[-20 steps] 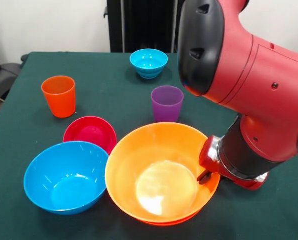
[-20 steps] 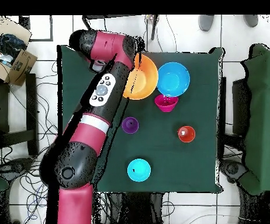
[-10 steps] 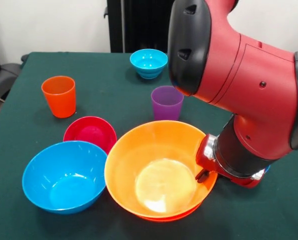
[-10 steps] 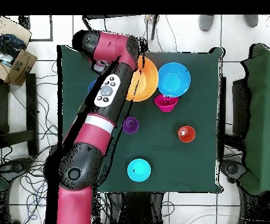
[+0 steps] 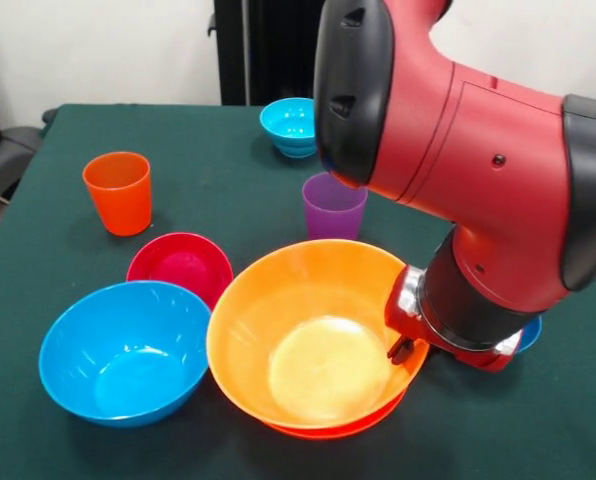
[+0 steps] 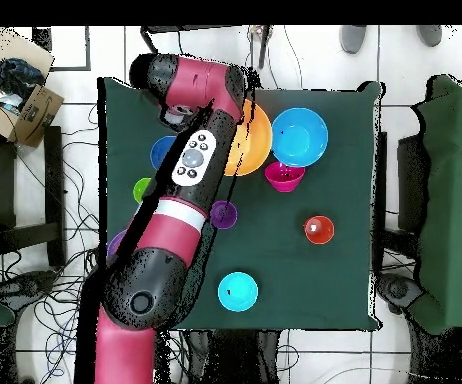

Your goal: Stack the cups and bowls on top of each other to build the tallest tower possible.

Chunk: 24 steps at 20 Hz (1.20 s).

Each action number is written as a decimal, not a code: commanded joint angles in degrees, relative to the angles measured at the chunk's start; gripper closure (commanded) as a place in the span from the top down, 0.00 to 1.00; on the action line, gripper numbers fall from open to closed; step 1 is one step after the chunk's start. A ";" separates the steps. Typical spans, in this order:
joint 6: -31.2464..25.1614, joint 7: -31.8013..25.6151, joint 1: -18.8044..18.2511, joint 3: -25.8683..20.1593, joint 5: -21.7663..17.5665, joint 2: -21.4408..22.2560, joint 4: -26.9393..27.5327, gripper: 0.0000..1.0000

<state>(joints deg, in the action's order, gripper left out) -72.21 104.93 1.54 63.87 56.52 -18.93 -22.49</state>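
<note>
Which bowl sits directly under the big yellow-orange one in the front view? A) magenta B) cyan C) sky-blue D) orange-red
D: an orange-red rim peeks out beneath the yellow-orange bowl, which is nested in it.

Bright, even light from above fills both views. In the front view a broad pale glare sits in the bottom of the big orange bowl, and softer highlights mark the large blue bowl and the red arm — shadows on the green table are faint and short. The arm, close to the camera, looks slightly soft. The overhead view is flat and nearly shadowless.
</note>
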 commanded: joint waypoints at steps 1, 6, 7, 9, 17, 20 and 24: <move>3.36 -9.26 0.74 -13.68 -9.89 -3.86 -11.02 0.00; 2.94 -7.88 1.61 -16.24 -12.73 -2.03 -13.55 0.00; 3.11 -7.47 1.81 -16.81 -13.17 -1.74 -14.11 0.00; 3.43 -7.35 2.21 -18.22 -14.06 -0.81 -15.69 0.00; 3.81 -7.59 2.97 -22.23 -18.12 2.53 -19.89 0.00; 5.34 -7.69 3.24 -24.26 -19.47 3.72 -21.94 0.00; 5.99 -6.73 2.92 -26.07 -20.68 4.05 -21.75 0.00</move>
<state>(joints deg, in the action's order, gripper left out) -70.89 104.93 4.71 49.14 43.28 -12.05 -34.60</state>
